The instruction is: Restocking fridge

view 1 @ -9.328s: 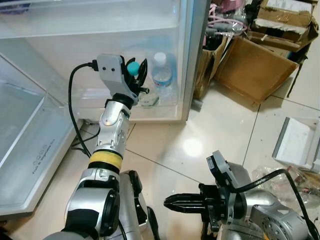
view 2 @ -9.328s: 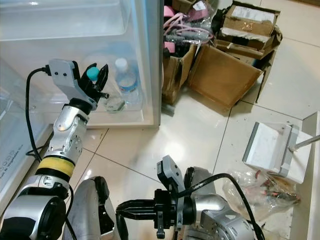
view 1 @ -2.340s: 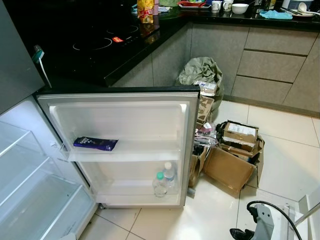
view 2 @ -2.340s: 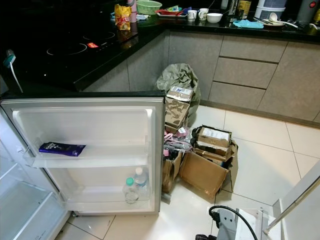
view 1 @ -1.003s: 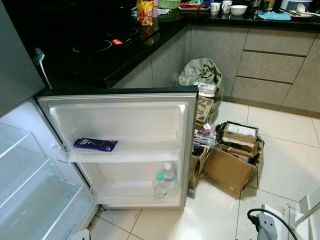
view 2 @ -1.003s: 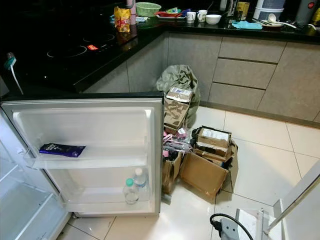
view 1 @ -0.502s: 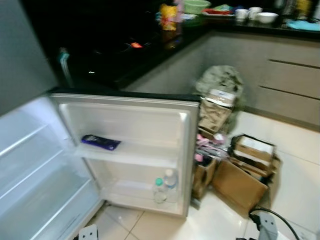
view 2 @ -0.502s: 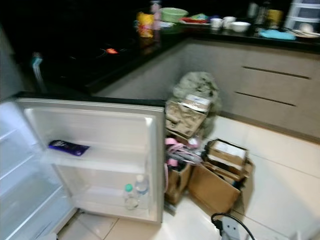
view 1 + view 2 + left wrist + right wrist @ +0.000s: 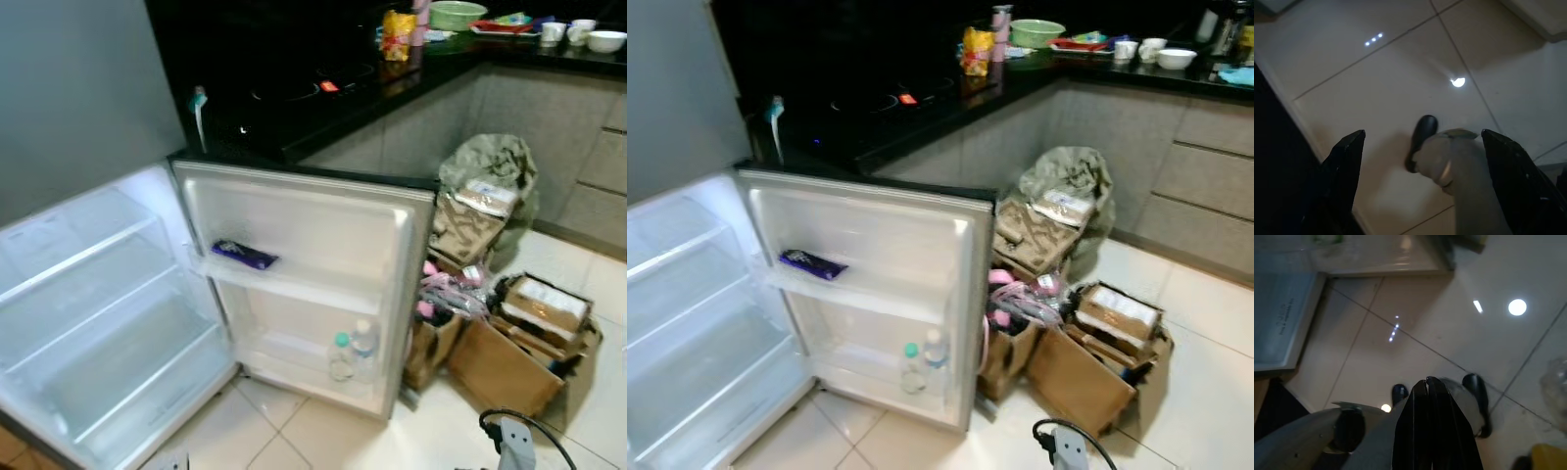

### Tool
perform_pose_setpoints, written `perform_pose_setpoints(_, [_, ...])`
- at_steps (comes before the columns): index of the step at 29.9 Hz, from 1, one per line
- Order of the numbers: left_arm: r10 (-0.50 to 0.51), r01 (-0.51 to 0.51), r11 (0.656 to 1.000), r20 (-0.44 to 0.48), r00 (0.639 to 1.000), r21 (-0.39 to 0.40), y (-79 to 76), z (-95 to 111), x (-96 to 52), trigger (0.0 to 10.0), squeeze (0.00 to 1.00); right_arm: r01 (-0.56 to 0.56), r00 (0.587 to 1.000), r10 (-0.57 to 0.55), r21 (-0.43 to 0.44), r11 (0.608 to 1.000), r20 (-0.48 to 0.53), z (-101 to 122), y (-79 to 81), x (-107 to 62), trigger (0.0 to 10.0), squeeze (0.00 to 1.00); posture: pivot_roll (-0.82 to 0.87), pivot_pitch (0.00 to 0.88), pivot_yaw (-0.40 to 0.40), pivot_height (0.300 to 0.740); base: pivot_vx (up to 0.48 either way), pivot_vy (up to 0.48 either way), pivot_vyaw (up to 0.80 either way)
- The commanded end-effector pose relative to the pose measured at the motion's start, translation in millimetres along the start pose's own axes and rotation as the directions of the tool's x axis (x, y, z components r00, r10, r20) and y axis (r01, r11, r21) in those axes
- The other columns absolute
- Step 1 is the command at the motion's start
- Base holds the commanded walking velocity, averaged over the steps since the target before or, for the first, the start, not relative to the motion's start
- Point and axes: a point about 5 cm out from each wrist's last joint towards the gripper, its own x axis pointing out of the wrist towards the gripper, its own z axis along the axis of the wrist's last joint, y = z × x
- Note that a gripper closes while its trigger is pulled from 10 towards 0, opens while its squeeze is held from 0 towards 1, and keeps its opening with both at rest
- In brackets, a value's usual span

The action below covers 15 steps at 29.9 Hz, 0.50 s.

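Several cardboard boxes [image 9: 509,357] (cluttered) beside fridge door [image 9: 323,284]

Home kitchen.
Open white fridge [image 9: 294,284], black countertop [image 9: 921,108] with dishes, grey cabinets [image 9: 1205,166], cream tiled floor [image 9: 1215,323].

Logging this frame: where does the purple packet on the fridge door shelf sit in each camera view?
Left eye view: purple packet lies on the upper door shelf, left of centre.
Right eye view: same packet, further left in the picture.
Left wrist view: aimed down at floor tiles.
Right wrist view: also aimed at floor tiles.
Shared landmark: the two water bottles in the lower door bin, below and right of the packet.
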Motion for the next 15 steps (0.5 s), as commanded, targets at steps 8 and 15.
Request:
perform_pose_setpoints(8, [0.013,-0.013,1.000,-0.020,1.000,0.026,0.1,-3.1,-0.3,10.0,0.00,-0.027,0.999,0.026,-0.067,0.997,-0.018,1.9,-2.6,-2.0,10.0,0.00,-0.11,0.000,0.023,0.740,0.000,-0.180,0.73])
perform_pose_setpoints(15, [0.012,-0.011,1.000,-0.020,1.000,0.028,-0.4,-3.3,-0.2,10.0,0.00,-0.040,0.999,0.039,-0.083,0.996,-0.019,3.8,-2.0,-1.8,10.0,0.00,-0.11,0.000,0.023,0.740,0.000,0.000,0.77])
